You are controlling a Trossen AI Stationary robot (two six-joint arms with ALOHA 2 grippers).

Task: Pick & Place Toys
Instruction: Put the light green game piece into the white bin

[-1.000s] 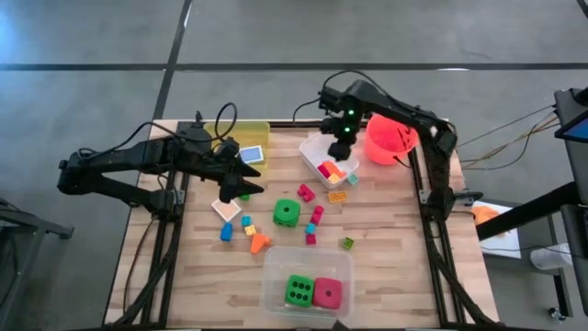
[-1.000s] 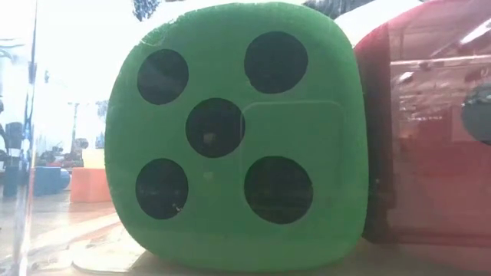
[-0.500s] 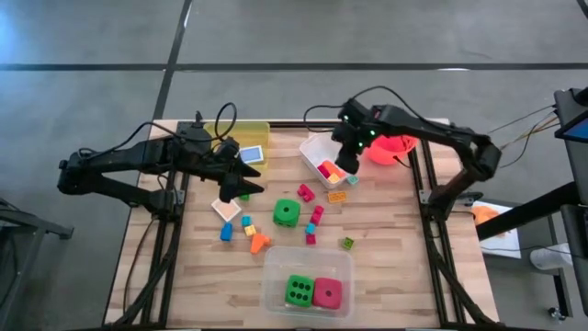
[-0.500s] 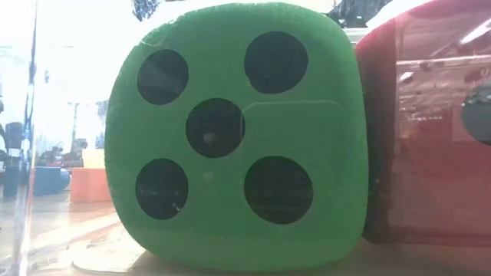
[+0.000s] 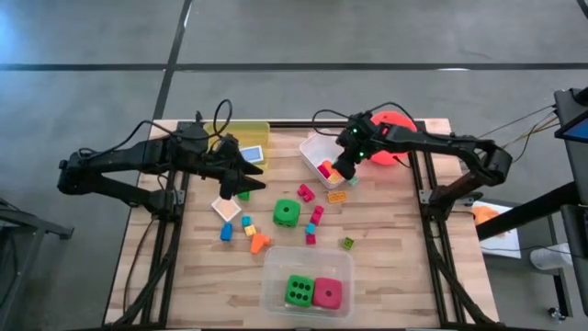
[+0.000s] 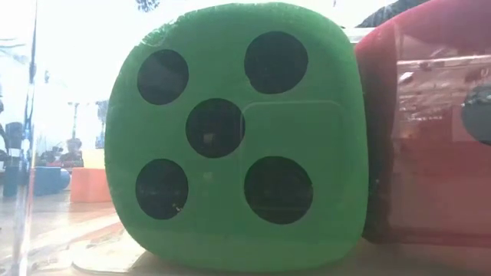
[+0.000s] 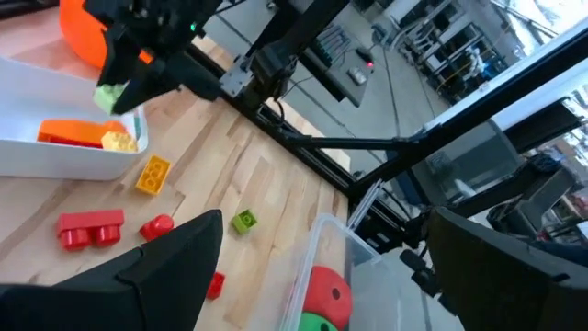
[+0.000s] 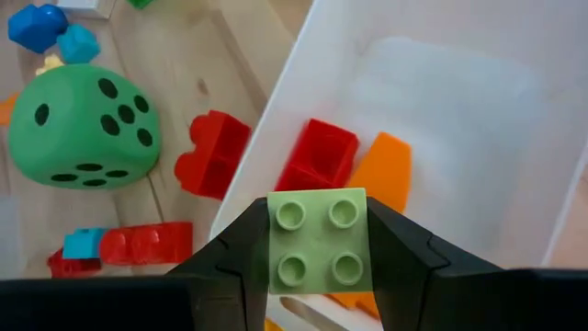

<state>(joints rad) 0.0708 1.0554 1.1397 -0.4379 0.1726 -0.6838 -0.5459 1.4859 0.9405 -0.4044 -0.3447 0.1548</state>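
Right gripper (image 8: pixel 319 267) clamped on light green block (image 8: pixel 319 241), hovered over white tub (image 8: pixel 478 101) holding red and orange blocks. Left gripper (image 7: pixel 312 276) spread apart, empty, above bench (image 5: pixel 386 230).

No text, label or brand could be read anywhere. The green die (image 6: pixel 234 138) showed only five black dots on its near face.

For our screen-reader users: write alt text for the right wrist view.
The right gripper is shut on a light green block, held above a white tub containing red and orange blocks. A green dice sits on the wooden table beside the tub.
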